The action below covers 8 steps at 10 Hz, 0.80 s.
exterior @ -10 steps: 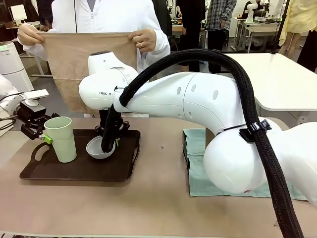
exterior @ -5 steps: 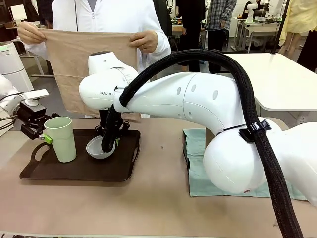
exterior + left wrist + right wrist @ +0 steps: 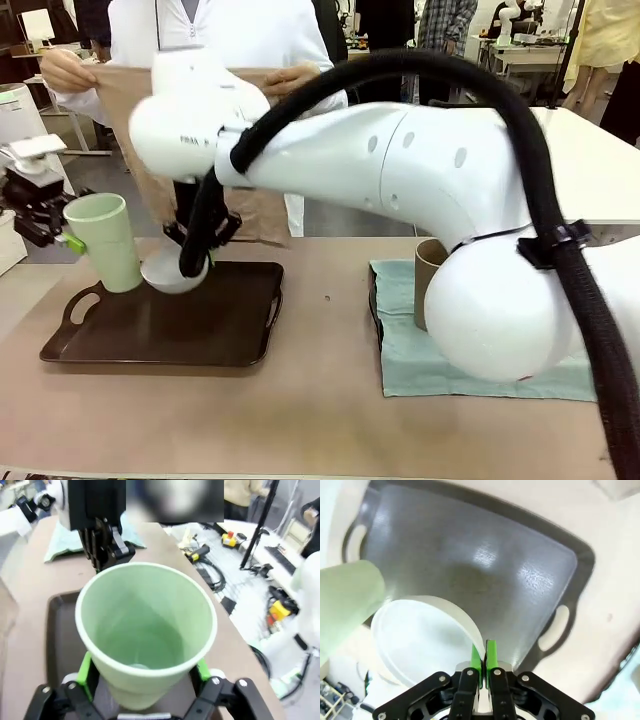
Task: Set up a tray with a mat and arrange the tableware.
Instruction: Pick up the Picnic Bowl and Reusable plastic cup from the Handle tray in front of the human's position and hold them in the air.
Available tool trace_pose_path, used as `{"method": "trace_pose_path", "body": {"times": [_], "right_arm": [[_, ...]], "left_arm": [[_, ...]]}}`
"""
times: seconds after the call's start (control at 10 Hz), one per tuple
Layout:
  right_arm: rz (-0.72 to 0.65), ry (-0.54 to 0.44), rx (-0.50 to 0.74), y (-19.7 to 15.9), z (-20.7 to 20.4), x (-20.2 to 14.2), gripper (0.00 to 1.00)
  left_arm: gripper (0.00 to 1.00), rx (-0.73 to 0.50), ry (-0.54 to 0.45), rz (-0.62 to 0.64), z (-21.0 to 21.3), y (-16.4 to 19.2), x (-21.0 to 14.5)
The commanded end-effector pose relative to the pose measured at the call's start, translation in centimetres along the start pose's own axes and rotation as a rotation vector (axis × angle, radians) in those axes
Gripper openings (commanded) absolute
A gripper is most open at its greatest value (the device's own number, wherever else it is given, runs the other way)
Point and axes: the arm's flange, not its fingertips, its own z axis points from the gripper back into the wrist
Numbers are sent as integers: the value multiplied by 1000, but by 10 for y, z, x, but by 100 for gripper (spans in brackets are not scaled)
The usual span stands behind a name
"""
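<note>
Two claws | left (image 3: 145, 692) clamps smooth tapered green cup (image 3: 102, 240) | right (image 3: 483, 665) pinches white bowl (image 3: 422, 637) rim

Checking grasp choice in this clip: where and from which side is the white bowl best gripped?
By its thin rim, one finger inside and one outside, from above and the side, as the right gripper pinches the white bowl now. It is shallow and wide, likely too broad to span, so the rim is the graspable edge.

The tray (image 3: 160, 335) lies on the surface (image 3: 300, 420), left of the mat (image 3: 400, 345). A cup (image 3: 100, 240) and a bowl (image 3: 165, 275) hang above the tray's left end, side by side. Another cup (image 3: 428, 280) stands on the mat. A person (image 3: 230, 30) stands behind.
</note>
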Motion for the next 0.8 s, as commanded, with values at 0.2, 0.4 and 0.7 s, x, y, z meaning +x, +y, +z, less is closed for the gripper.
{"method": "trace_pose_path", "body": {"times": [0.2,0.4,0.7], "right_arm": [[-29,-106,-108,-11,73,-73,5],[-50,-116,-111,-16,88,-85,5],[-18,-100,-74,11,109,-46,5]], "left_arm": [[89,96,26,-93,10,-58,80],[89,131,39,-109,15,-73,106],[89,93,49,-124,23,-68,100]]}}
